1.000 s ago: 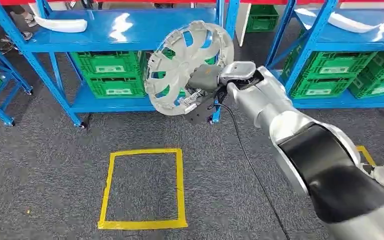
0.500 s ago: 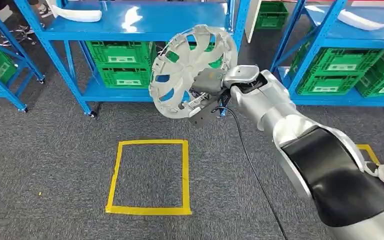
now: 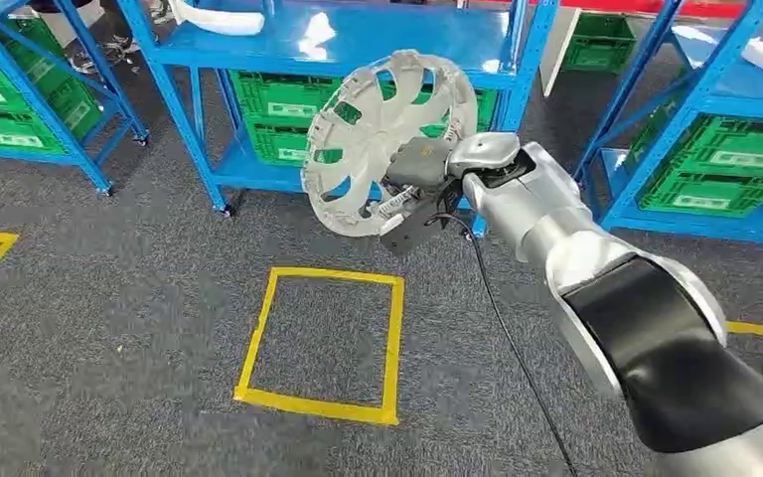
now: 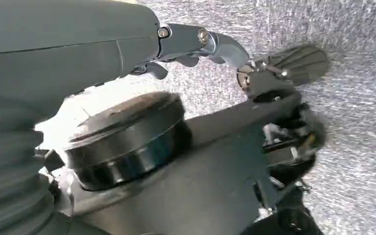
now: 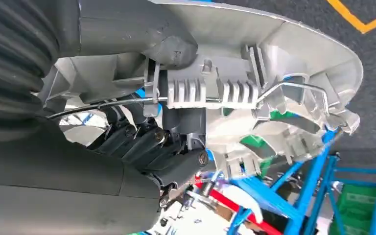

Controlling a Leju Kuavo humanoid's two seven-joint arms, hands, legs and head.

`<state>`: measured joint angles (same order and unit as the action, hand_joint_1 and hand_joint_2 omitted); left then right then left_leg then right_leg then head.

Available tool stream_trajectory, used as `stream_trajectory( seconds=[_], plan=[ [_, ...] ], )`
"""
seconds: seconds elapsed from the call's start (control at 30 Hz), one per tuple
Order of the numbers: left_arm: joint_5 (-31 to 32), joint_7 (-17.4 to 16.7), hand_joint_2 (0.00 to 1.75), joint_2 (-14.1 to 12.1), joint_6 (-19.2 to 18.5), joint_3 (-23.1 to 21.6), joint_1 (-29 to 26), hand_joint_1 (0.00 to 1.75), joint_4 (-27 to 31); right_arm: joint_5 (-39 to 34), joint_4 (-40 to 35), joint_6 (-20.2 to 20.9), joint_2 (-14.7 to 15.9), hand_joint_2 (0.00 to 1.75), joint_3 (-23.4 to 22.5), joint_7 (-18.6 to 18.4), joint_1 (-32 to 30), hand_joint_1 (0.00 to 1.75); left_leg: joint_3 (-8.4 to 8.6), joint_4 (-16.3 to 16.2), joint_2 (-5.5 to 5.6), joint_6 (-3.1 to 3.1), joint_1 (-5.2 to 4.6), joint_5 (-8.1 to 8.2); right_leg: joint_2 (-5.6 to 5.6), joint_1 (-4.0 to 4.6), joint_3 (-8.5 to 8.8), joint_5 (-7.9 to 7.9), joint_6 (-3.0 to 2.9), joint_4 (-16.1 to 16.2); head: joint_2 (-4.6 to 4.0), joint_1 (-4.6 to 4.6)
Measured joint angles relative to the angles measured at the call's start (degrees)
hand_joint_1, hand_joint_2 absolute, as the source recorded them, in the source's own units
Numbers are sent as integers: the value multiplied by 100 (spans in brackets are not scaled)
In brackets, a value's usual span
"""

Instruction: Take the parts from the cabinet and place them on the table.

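Observation:
A silver-white wheel cover (image 3: 368, 129) is held upright in the air in front of the middle blue rack. My right hand (image 3: 419, 174) grips it from behind, near its hub, with the arm stretched forward. The right wrist view has the cover's ribbed back (image 5: 284, 63) close up, with my right hand's fingers (image 5: 147, 147) curled into its clips and wire ring. My left hand (image 4: 215, 44) hangs over grey carpet with its fingers stretched out and nothing in them.
Blue shelving racks (image 3: 358, 40) hold green crates (image 3: 278, 99) low down and white parts (image 3: 217, 18) on top. A yellow taped square (image 3: 323, 343) marks the carpet below the cover. A black cable (image 3: 502, 318) trails from my right arm. More racks stand left (image 3: 20, 99) and right (image 3: 715, 99).
The whole picture has shifted right, so the camera has turned left. The wheel cover stays in my right hand at about the same height.

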<state>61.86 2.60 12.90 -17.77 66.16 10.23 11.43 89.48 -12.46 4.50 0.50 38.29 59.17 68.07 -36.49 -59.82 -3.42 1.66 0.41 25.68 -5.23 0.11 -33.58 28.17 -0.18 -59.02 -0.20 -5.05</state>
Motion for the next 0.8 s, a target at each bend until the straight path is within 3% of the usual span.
stream_trajectory(
  seconds=[0.07,0.1,0.13,0.17,0.2,0.23,0.27,0.3,0.33,0.37,0.4,0.43,0.47,0.57,0.6,0.63,0.67,0.73,0.77,0.8],
  plan=[
    [24,11,175,0,0,-17,-1,0,0,2,0,-2,24,175,0,-2,-14,166,-37,-4,137,-116,-25,-3,-116,-12,11,-7,41,17,0,4],
    [28,11,175,0,0,-17,-3,0,2,2,0,0,39,175,0,-2,-15,166,-24,31,195,-187,2,-38,-84,-37,-14,55,91,-10,0,0],
    [31,11,175,2,0,-17,2,0,2,0,0,0,79,175,0,0,-13,166,-39,35,249,-216,2,-52,160,-63,-63,183,106,-160,0,2],
    [35,2,175,2,0,-20,25,0,4,0,0,0,94,175,0,0,-13,166,-56,34,292,-250,3,-66,334,-78,-208,388,110,-500,0,-2],
    [35,-4,175,4,0,-22,55,0,4,2,0,-2,122,175,0,0,-17,166,-73,34,364,-268,1,-77,438,-74,-430,619,115,-986,0,-4],
    [35,-13,175,13,0,-26,73,0,4,4,2,-2,153,175,0,0,-23,166,-86,34,434,-287,-11,-89,484,-67,-657,793,115,-1468,0,-4],
    [35,-29,175,13,0,-28,78,0,4,11,2,-2,157,175,0,0,-36,166,-93,32,510,-295,-22,-97,497,-61,-816,861,108,-1791,0,-4],
    [35,-61,175,13,0,-28,74,0,4,22,2,0,166,175,0,-2,-53,166,-92,30,585,-298,-28,-105,503,-56,-836,777,93,-1807,0,-4],
    [35,-74,175,13,0,-28,70,0,4,37,2,4,166,175,0,0,-62,166,-93,25,654,-293,-31,-113,515,-51,-729,585,63,-1567,0,-2],
    [33,-74,175,17,0,-28,73,0,4,44,2,11,166,175,0,-2,-63,166,-92,19,730,-282,-34,-121,542,-48,-508,315,28,-1094,0,-4],
    [26,-74,175,26,0,-28,75,0,4,44,0,11,166,175,0,0,-61,166,-92,14,792,-271,-34,-129,636,-49,-253,60,-5,-564,0,-2],
    [24,-74,175,44,0,-28,74,0,4,44,0,9,166,175,0,0,-58,166,-105,11,840,-255,-23,-139,865,-54,-89,-8,-44,-157,0,0],
    [24,-74,175,61,0,-28,88,0,4,42,0,4,159,175,0,0,-53,166,-160,-10,896,-208,-43,-166,978,-58,-41,18,-29,-42,0,20],
    [24,-105,175,63,0,-28,44,0,2,44,0,4,111,175,0,0,-57,166,-200,58,1073,-79,22,-252,817,-9,-57,-1,-38,-60,0,22],
    [22,-111,175,59,0,-26,20,0,4,46,-2,11,94,175,0,0,-59,166,-212,67,1101,-42,-12,-264,738,-73,-22,-55,-82,20,0,26],
    [20,-109,175,59,0,-26,-4,0,2,46,-2,15,83,175,0,-30,-62,166,-277,-16,795,-40,-32,-172,656,-69,4,-85,-107,66,0,34],
    [20,-111,175,59,0,-26,-6,0,2,44,-2,13,79,175,0,-18,-55,166,-385,-293,572,-16,-40,44,600,-66,-3,-99,-134,73,0,86],
    [17,-109,175,59,0,-26,-4,0,2,44,0,11,79,175,0,-18,-56,166,-725,-1147,422,31,-14,461,465,-54,-11,-99,-140,64,0,87],
    [17,-107,175,59,0,-26,-9,0,2,46,0,11,76,175,0,-17,-62,166,-860,-1493,407,51,-8,578,390,-53,-15,-96,-144,60,0,90],
    [17,-101,175,59,0,-26,-19,0,2,46,0,13,76,175,0,-15,-70,166,-890,-1608,400,62,-2,572,319,-52,-19,-96,-143,55,0,88]
  ],
)
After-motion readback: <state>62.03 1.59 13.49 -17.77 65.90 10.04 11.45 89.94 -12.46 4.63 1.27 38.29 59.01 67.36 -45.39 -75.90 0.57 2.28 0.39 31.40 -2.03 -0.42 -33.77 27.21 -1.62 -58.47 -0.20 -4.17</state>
